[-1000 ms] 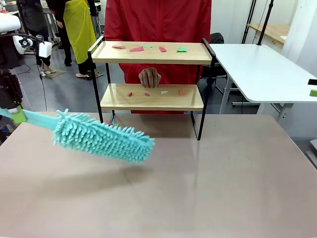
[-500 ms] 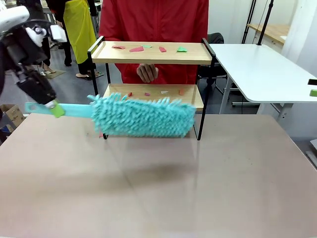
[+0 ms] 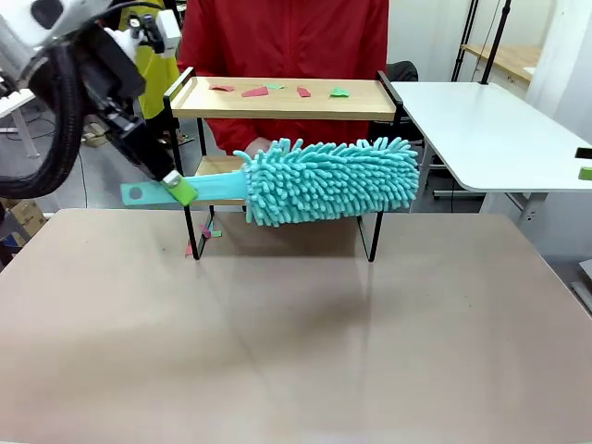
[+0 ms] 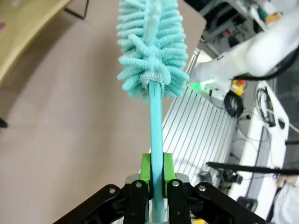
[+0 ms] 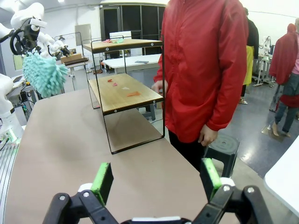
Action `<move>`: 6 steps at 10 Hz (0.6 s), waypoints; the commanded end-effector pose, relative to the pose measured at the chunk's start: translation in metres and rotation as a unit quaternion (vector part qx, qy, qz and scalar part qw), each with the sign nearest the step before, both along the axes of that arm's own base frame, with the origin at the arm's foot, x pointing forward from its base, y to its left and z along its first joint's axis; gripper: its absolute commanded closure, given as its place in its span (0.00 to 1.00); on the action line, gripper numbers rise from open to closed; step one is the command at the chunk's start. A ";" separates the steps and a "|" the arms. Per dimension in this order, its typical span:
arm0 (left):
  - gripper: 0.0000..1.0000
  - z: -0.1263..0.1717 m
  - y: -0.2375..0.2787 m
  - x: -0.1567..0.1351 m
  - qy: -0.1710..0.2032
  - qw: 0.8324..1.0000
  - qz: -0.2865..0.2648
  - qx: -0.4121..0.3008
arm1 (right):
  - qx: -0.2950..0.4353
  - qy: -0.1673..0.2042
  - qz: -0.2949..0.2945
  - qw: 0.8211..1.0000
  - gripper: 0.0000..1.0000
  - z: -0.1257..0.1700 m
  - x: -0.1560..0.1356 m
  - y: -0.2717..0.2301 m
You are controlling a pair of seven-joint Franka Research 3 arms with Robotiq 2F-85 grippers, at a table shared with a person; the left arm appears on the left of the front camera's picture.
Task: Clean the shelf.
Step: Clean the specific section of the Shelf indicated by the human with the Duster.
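Note:
The shelf point(image 3: 277, 99) stands at the table's far side, two wooden boards in a black frame, with small coloured paper scraps point(image 3: 254, 92) on the top board. My left gripper point(image 3: 176, 188) is shut on the flat handle of a teal fluffy duster point(image 3: 328, 179), whose head hangs level in front of the lower board and hides most of it. From the left wrist the duster point(image 4: 152, 42) points away from the fingers point(image 4: 145, 170). My right gripper point(image 5: 156, 179) is open, far from the shelf point(image 5: 126, 93), holding nothing.
A person in a red jacket point(image 3: 287, 42) stands right behind the shelf. More scraps point(image 3: 205, 231) lie on the table by the shelf's left front leg. A white table point(image 3: 481, 129) stands to the right. The near tabletop point(image 3: 296, 351) is bare.
My left arm swung the duster up and to the right, from low over the table's left part to in front of the lower board. The person's hand behind the lower board is now partly hidden.

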State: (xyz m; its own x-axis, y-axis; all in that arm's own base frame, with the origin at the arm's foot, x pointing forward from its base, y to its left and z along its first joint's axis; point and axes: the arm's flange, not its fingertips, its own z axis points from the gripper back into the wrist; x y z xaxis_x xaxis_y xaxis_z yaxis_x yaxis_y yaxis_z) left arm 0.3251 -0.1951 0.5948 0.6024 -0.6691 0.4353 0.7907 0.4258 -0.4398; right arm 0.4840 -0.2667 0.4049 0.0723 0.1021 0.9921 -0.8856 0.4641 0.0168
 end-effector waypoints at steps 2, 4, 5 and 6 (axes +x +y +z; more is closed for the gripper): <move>0.87 0.007 -0.020 0.000 0.033 0.996 0.067 0.042 | -0.002 -0.003 0.001 1.000 0.00 0.004 0.000 0.002; 0.87 0.014 -0.033 -0.001 0.031 0.990 0.122 0.062 | -0.002 -0.003 0.001 1.000 0.00 0.004 0.000 0.002; 0.87 0.018 -0.043 -0.001 0.024 0.987 0.144 0.072 | -0.002 -0.003 0.001 1.000 0.00 0.004 0.000 0.002; 0.87 0.020 -0.055 0.001 0.017 0.984 0.160 0.081 | -0.002 -0.003 0.001 1.000 0.00 0.004 0.000 0.002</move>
